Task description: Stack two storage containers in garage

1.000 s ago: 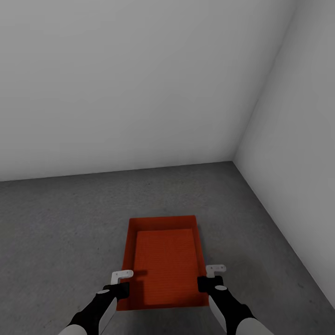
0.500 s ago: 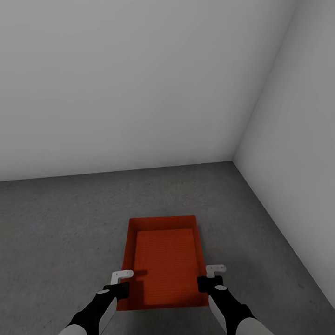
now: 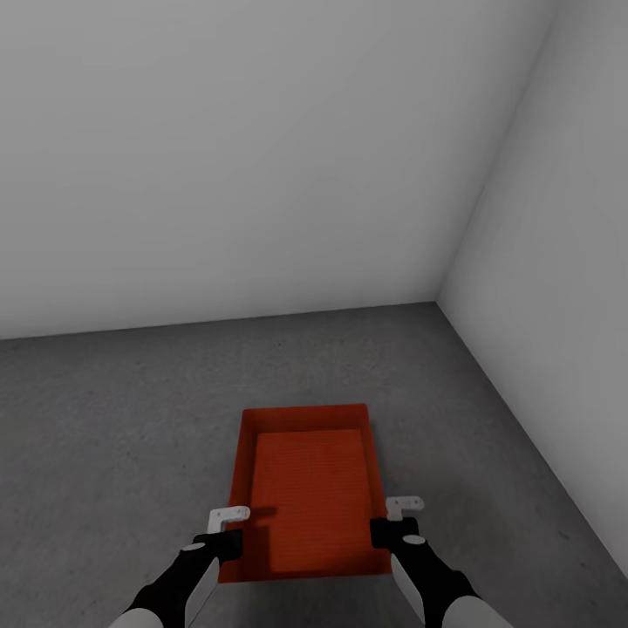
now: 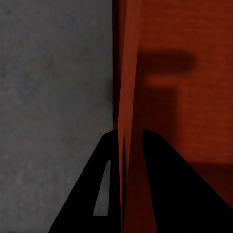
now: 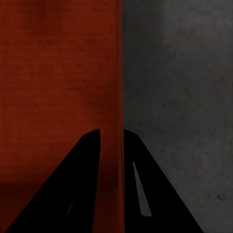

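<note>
One orange-red storage container (image 3: 310, 497) lies open side up, low over the dark grey concrete floor (image 3: 131, 419) of the garage, its long side pointing away from me. My left gripper (image 3: 231, 523) is shut on its left wall near the front corner. My right gripper (image 3: 397, 515) is shut on the right wall opposite. In the left wrist view the dark fingers (image 4: 97, 194) straddle the thin orange wall (image 4: 127, 73). The right wrist view shows the same grip (image 5: 111, 133) on the container (image 5: 58, 73). Whether the container rests on the floor or hangs just above it, I cannot tell.
A plain grey-white back wall (image 3: 262, 174) and a right wall (image 3: 567, 305) meet in a corner beyond the container. Bare concrete stretches to the left, ahead and to the right of it.
</note>
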